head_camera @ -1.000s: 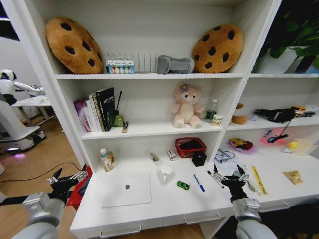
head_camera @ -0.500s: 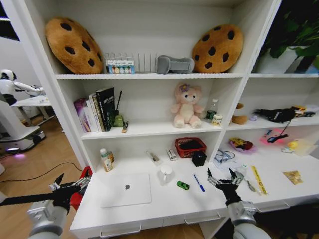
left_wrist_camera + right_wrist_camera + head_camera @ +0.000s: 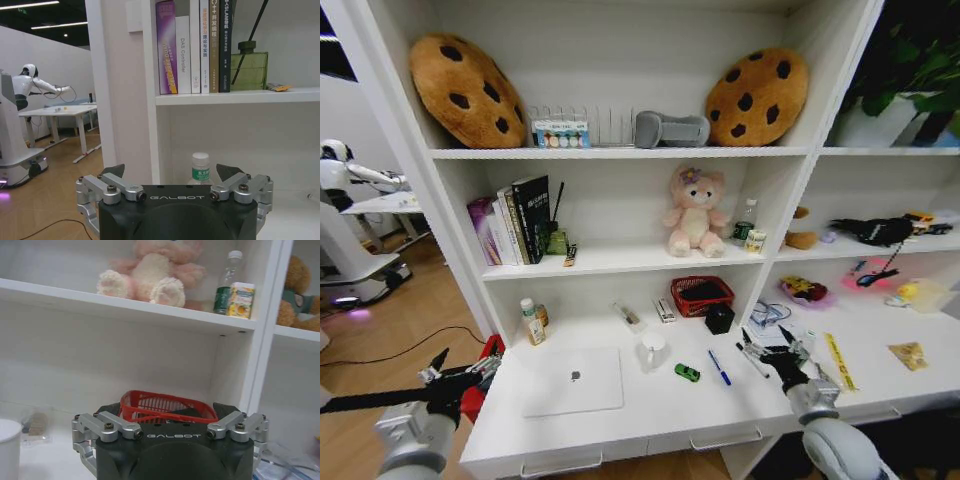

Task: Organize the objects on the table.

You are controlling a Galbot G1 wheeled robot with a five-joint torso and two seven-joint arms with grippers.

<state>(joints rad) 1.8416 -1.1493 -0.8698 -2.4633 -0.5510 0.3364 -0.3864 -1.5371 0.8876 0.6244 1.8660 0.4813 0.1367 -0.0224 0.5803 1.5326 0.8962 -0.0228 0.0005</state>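
White desk [image 3: 650,420] carries a shut silver laptop [image 3: 574,381] near its front left edge, then toward the right a green toy car [image 3: 687,372], a blue pen [image 3: 719,367] and a black pen [image 3: 751,359]. Right gripper [image 3: 769,352] hovers jaws open over the black pen; left gripper [image 3: 460,370] hangs open-jawed off the desk's left edge, empty.

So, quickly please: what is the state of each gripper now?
Left gripper: open, holding nothing, off the desk's left end.
Right gripper: open, holding nothing, above the desk.
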